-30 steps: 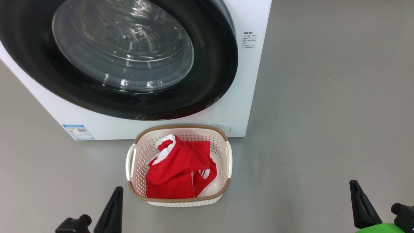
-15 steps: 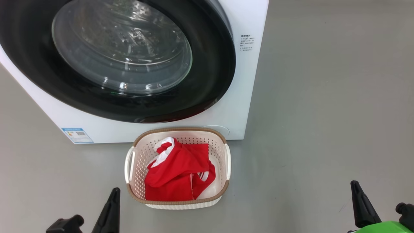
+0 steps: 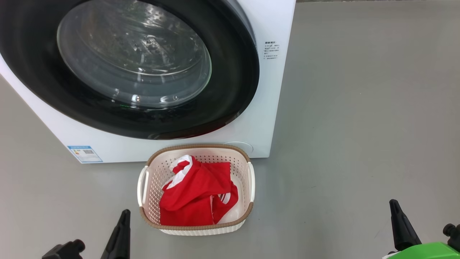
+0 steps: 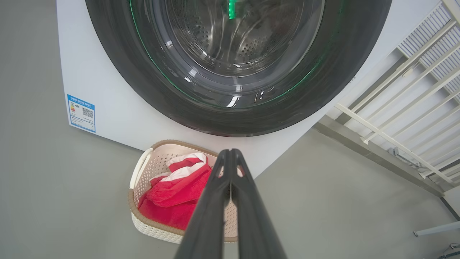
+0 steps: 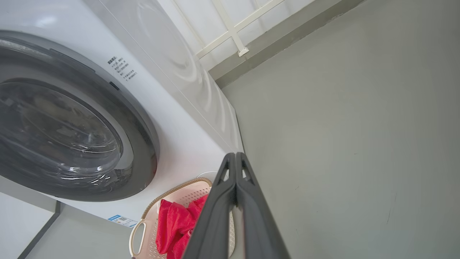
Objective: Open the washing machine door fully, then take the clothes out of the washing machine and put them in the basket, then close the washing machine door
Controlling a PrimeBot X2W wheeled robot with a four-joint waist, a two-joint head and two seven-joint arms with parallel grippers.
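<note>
The washing machine (image 3: 267,108) is seen at the far left, with its door (image 3: 237,93) closed against the white front. The basket (image 3: 196,146) is set on the grey floor (image 3: 359,126) just in front of it, and the clothes (image 3: 194,196) are heaped inside. The left gripper (image 3: 124,219) is held near the basket's near-left corner and the right gripper (image 3: 394,210) well apart at the near right, each pressed closed.

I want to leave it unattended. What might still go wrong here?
The washing machine door looks shut, but latching cannot be seen; it might swing open. The left tool sits near the basket; moving forward may nudge it and spill the clothes.
</note>
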